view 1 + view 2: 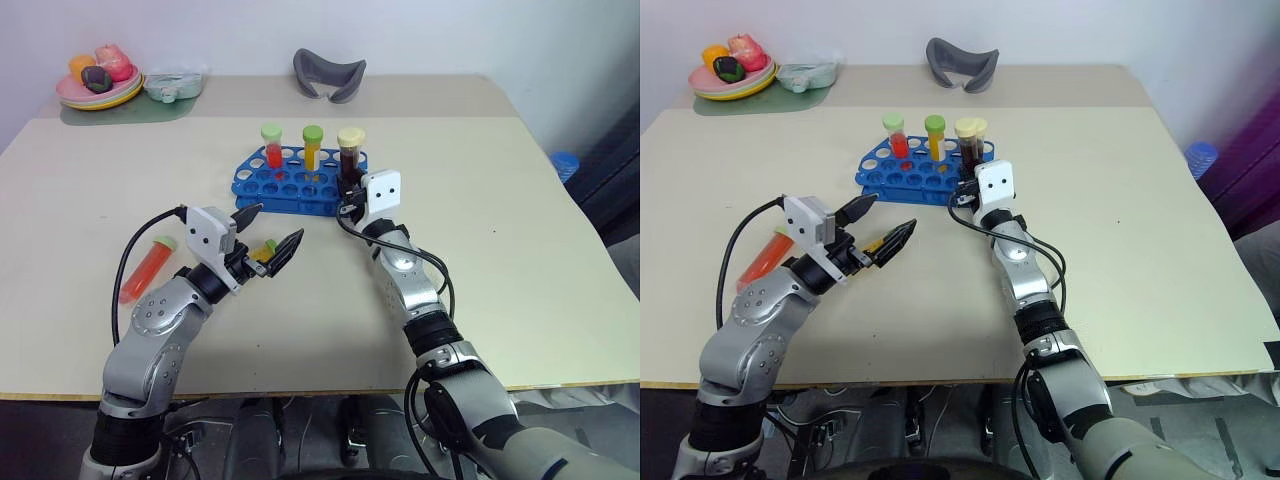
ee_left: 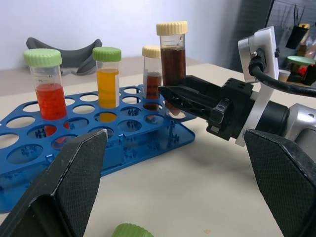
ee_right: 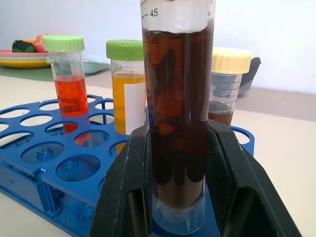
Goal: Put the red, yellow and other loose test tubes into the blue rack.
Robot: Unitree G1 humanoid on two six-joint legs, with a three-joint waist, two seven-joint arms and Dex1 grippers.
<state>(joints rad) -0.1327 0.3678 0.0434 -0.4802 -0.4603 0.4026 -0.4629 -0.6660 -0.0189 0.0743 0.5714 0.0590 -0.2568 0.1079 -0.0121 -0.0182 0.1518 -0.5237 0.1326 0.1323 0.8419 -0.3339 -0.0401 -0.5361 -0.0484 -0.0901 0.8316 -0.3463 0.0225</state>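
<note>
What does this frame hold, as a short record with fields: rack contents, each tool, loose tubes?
rack: blue rack on the table, far of centre
in rack: red tube, yellow tube, small brown tube, all upright
right tool: shut on tall brown tube, upright at the rack's near right end; seated or not, cannot tell
left tool: open, holds nothing
loose: orange tube lying on its side by the left arm; a green cap under the left tool
</note>
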